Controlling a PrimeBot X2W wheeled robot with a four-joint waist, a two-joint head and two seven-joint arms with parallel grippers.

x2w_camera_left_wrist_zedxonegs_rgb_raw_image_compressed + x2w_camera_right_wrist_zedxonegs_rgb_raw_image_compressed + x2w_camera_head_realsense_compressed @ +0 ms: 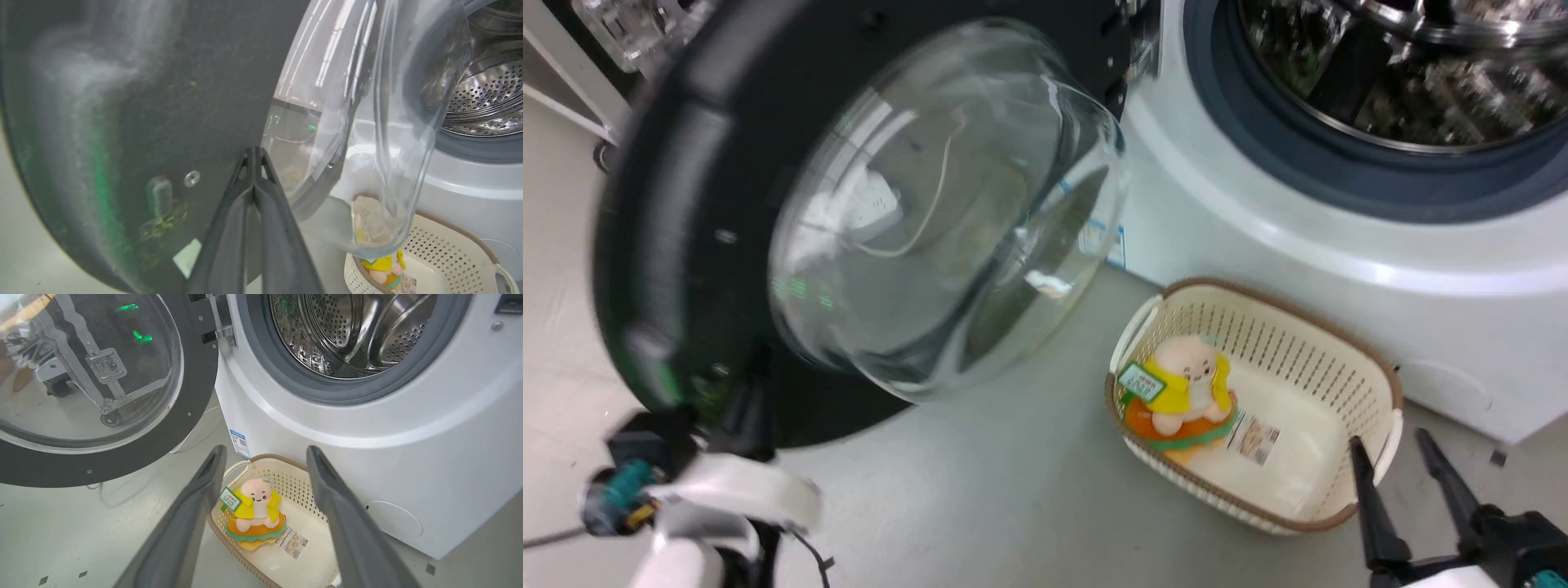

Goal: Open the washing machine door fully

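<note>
The washing machine door (670, 204) is a big glossy black disc with a bulging clear glass bowl (947, 212), and it stands swung out to the left of the washing machine (1339, 269). Its metal hinge (222, 332) sits at the edge of the opening. My left gripper (253, 152) is shut, its tips resting against the door's (122, 102) black inner face just beside the glass. In the head view, the left gripper (756, 384) is at the door's lower rim. My right gripper (1401, 449) hangs open and apart from the door (196, 396), by the basket's right end in the head view.
A cream perforated basket (1372, 367) holds a plush toy (1184, 392) on the floor, right in front of the machine. The steel drum (347, 330) shows inside the grey rubber ring (286, 375). Grey floor (1013, 490) lies between the door and the basket.
</note>
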